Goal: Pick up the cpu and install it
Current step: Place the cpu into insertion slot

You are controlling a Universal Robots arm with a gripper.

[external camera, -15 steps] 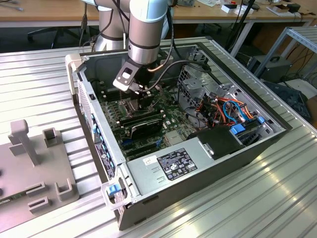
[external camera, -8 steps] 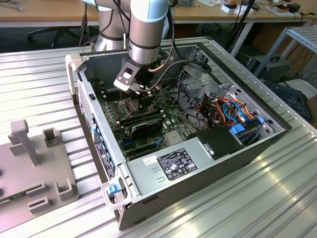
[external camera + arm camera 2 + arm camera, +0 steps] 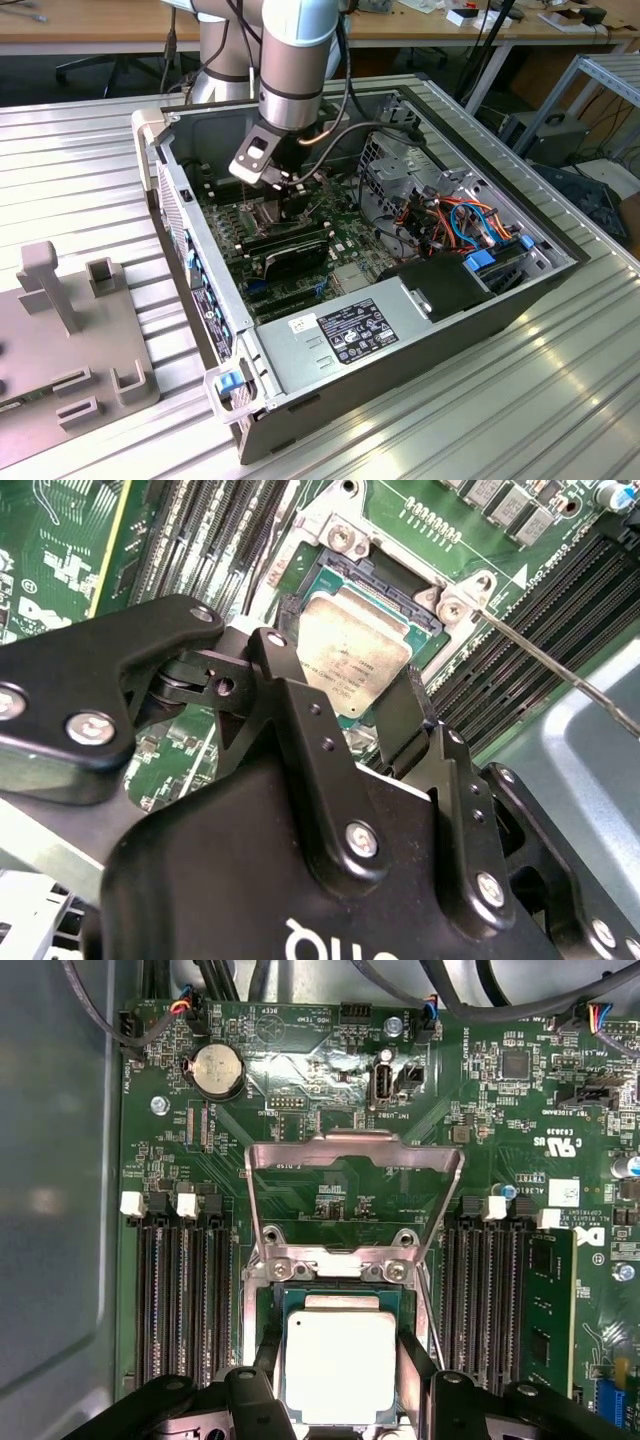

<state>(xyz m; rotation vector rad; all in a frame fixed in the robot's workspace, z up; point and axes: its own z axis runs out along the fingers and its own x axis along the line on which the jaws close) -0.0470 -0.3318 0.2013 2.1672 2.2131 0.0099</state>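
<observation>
**Hazards.** You have the gripper (image 3: 287, 196) low inside the open case, at about ten o'clock from the power supply (image 3: 350, 335) in the exterior view. Its fingers (image 3: 415, 1365) are drawn narrow against two opposite edges of the cpu (image 3: 338, 1365), holding it. The chip is over the socket (image 3: 372, 575), with the load frame (image 3: 350, 1150) hinged up and clear. Your main risk is a tilted or offset descent: a corner riding on the socket wall could damage the contacts beneath. Opening while it sits askew would leave it crooked. The finger flanks also run close to the socket walls and may catch.

**Condition of part.** The cpu is a flat square with a dull silver lid and looks level and square to the socket. Whether it is fully seated or just above the socket cannot be confirmed from these angles.
</observation>
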